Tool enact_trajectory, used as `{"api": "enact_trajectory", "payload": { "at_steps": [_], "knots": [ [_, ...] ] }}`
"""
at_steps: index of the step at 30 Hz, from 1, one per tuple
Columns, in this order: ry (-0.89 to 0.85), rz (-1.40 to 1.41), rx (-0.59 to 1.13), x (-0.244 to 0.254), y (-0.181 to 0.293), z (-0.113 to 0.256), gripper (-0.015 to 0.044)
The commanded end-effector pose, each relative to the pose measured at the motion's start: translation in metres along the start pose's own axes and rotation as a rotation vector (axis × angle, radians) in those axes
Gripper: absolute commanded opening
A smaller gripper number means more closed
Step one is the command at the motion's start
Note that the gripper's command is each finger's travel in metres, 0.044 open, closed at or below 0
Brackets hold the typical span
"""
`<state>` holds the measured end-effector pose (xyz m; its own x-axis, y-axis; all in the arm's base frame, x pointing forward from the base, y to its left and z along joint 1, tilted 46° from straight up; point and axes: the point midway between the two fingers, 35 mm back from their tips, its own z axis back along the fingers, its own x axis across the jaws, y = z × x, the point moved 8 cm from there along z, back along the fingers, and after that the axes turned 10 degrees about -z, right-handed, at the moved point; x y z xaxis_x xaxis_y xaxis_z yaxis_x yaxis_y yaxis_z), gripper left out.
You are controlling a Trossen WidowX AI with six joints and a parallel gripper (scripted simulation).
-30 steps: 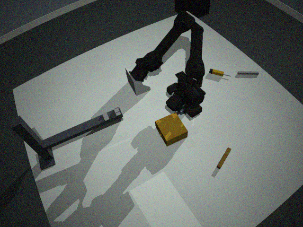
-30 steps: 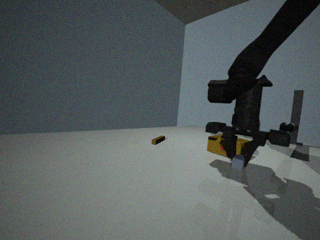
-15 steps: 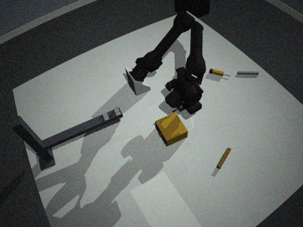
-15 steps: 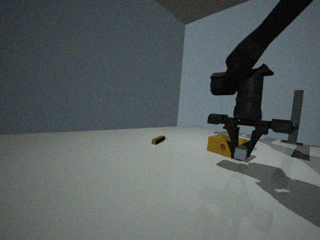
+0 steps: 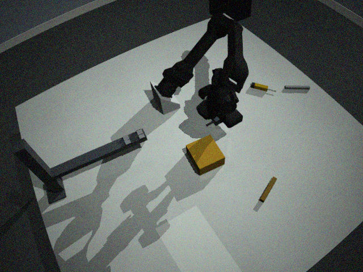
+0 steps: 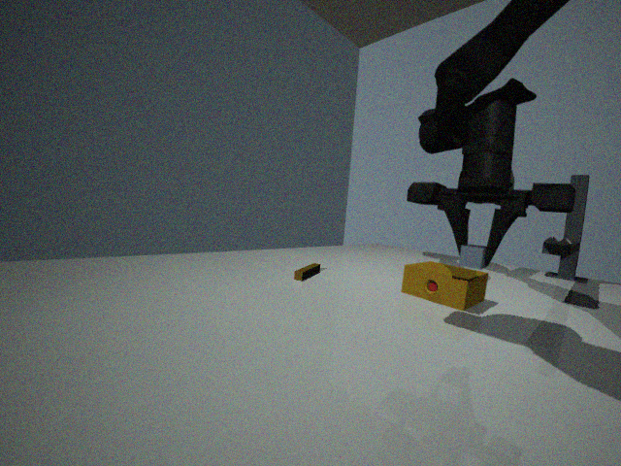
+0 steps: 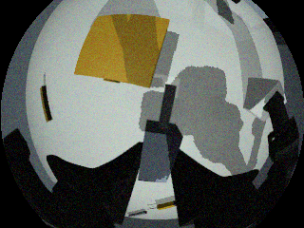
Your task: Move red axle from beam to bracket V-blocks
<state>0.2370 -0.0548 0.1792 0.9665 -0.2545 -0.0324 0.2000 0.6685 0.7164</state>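
The yellow-orange beam (image 5: 209, 159) (image 6: 415, 280) (image 7: 97, 54) sits on the table. The red axle (image 6: 432, 286) shows as a round end inside the hole in its side. My gripper (image 5: 216, 120) (image 6: 473, 259) (image 7: 156, 148) is shut on a grey block with a thin dark pin (image 5: 210, 123) (image 7: 167, 102) sticking out. In the exterior view this block hangs higher than the beam, apart from it. The dark grey bracket (image 5: 88, 155) (image 6: 577, 220) stands at the left in the top view, with two lighter V-blocks (image 5: 126, 139) (image 5: 140, 134) near its arm's end.
A thin upright grey plate (image 5: 158, 101) stands near another dark arm-like part (image 5: 177, 74). A small yellow bar (image 5: 268, 189) (image 6: 307, 272) lies beyond the beam. A yellow-handled tool (image 5: 260, 86) and a grey bar (image 5: 296, 87) lie at the far right in the top view.
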Motion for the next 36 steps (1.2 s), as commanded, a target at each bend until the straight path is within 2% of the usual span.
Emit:
{"api": "enact_trajectory", "payload": {
  "at_steps": [1, 7, 25, 36],
  "knots": [
    [0.0, -0.054, -0.005, 0.0, 0.0, 0.001, 0.0],
    [-0.001, -0.117, -0.005, 0.006, 0.003, 0.001, 0.0],
    [-0.004, -0.176, -0.004, 0.072, 0.031, 0.004, 0.0],
    [-0.005, -0.178, -0.004, 0.075, 0.032, -0.007, 0.0]
  ]
}}
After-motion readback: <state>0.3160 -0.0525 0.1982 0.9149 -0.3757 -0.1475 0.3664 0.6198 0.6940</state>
